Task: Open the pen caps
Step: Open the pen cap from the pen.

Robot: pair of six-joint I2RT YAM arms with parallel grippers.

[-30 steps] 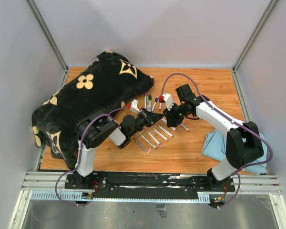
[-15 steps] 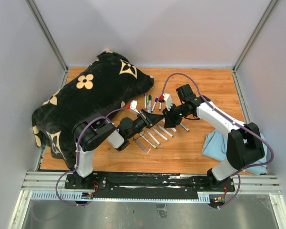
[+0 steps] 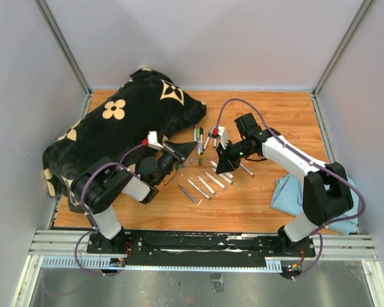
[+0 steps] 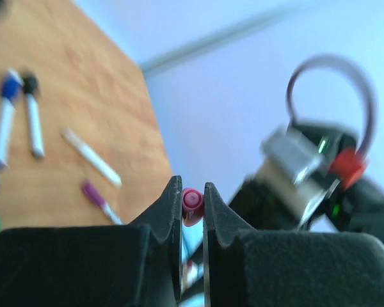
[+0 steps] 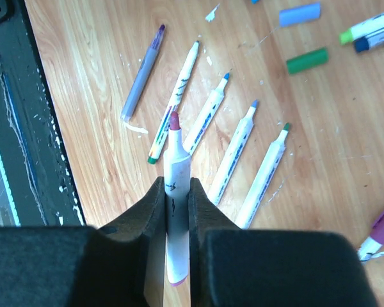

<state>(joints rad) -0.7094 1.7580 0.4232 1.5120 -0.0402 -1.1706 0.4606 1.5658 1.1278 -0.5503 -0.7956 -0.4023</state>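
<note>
Small pink plastic cap (image 4: 192, 203) is off. It sits pinched at the tips of the closed left jaws, end-on to the wrist camera. Half a second ago the two sets of jaws were nose to nose mid-desk. Now the left arm has swung back toward the black cushion with cream flower prints (image 3: 121, 121), and the left jaws are well apart from the right jaws.

The white marker barrel with the bare pink nib (image 5: 176, 153) stays clamped in the closed right jaws, nib poking out past their tips over the wooden desk (image 3: 275, 115). So the pull worked, and I'd count this pen as done.

- **Below the right jaws:** a row of uncapped white markers (image 5: 233, 150), with a pale violet marker (image 5: 143, 73) off to one side.
- **Beyond that row:** a loose green cap (image 5: 306, 60) and a loose light-blue cap (image 5: 299, 13).
- **Past the left jaws, still on their markers:** a blue cap (image 4: 10, 86) and a black cap (image 4: 30, 83). The top view is too small to count any more.

Your next move, I'd guess: drop the cap, lay the marker in the row, then go for a capped one. Watch that the wet nib doesn't smear the desk.
</note>
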